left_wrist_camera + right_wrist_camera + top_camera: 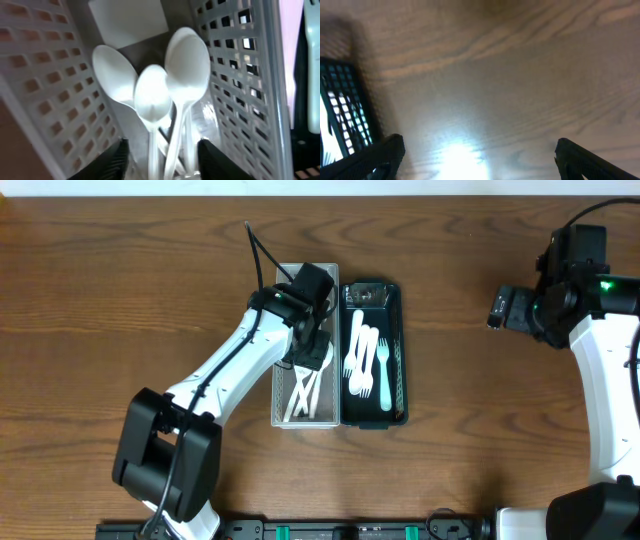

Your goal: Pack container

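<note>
The left gripper (162,157) stands parted around white plastic spoons' (152,97) handles inside the grey perforated basket (45,75); the right gripper (480,157) gapes wide over the brown wooden table (520,75).

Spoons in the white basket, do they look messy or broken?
Not broken. The spoons lie crisscrossed in the white basket, untidier than the forks lined up in the dark basket. Nothing spilled.
</note>
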Available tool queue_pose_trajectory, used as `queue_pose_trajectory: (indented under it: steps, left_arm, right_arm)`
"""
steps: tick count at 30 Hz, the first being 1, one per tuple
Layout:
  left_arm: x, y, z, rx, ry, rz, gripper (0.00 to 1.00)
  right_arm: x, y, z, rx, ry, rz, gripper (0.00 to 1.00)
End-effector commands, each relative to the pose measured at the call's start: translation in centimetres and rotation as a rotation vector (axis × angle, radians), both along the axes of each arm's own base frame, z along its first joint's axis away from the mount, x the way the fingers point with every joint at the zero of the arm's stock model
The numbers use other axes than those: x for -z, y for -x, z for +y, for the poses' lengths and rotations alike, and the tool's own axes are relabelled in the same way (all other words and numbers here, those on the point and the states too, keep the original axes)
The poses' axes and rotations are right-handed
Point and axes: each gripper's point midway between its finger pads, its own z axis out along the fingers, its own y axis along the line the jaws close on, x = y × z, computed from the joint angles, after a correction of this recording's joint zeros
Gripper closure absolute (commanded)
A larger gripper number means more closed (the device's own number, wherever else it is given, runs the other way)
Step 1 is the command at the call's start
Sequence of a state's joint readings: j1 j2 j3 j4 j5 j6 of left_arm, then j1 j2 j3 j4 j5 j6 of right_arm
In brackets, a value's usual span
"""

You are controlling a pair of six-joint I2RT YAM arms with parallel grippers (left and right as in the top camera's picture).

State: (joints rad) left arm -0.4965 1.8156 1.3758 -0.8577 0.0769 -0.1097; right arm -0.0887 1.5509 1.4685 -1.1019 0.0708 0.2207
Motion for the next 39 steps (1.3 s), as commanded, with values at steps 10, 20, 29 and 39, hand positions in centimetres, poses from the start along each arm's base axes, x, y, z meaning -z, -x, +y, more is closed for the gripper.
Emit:
queue_pose_trajectory:
  steps: [10,20,29,39]
  left_arm:
    - [-11.9,-9.3,11.8,-0.327,-0.034,-0.487,0.02]
    - [-14.7,-11.7,20.6,-0.465,-0.084,-0.621,0.02]
    - [-17.9,-6.8,20.7,-0.462,-0.062,-0.729,0.02]
    - [-18.7,2.4,19.6,-0.440,0.038,-1.026,0.02]
  right_arm:
    - [-4.4,-8.0,4.8,-0.293,0.049,-0.357,0.01]
    - [-7.6,-10.4,5.1,-0.290,0.130,-0.509,0.01]
    - [-9.3,-4.3,4.3,-0.246,0.144,-0.523,0.01]
    - [-5.7,6.6,5.5,-0.283,0.145,-0.619,0.01]
